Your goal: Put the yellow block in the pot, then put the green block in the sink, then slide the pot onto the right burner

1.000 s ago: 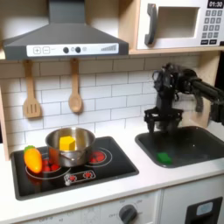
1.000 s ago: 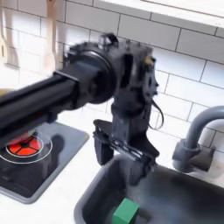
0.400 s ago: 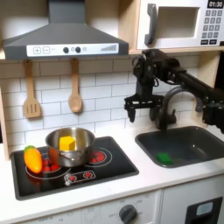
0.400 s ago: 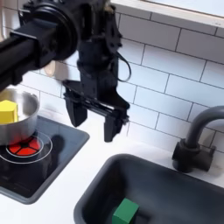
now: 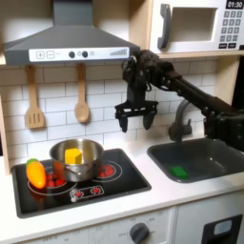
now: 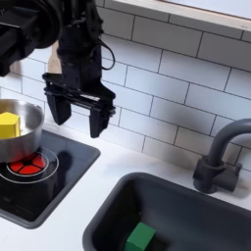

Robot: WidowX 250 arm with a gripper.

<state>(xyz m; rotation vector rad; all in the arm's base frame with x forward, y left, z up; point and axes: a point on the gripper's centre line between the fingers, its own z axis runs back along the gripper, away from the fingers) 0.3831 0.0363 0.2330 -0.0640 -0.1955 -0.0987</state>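
Steel and shiny, one pot sits between the stove's two burners at the lower left of the first exterior view, with one yellow block inside it. An orange oval toy lies just left of the pot. Above the stove's right side at centre frame, the gripper hangs with fingers spread wide, holding nothing. At lower right, one green block lies in the sink.
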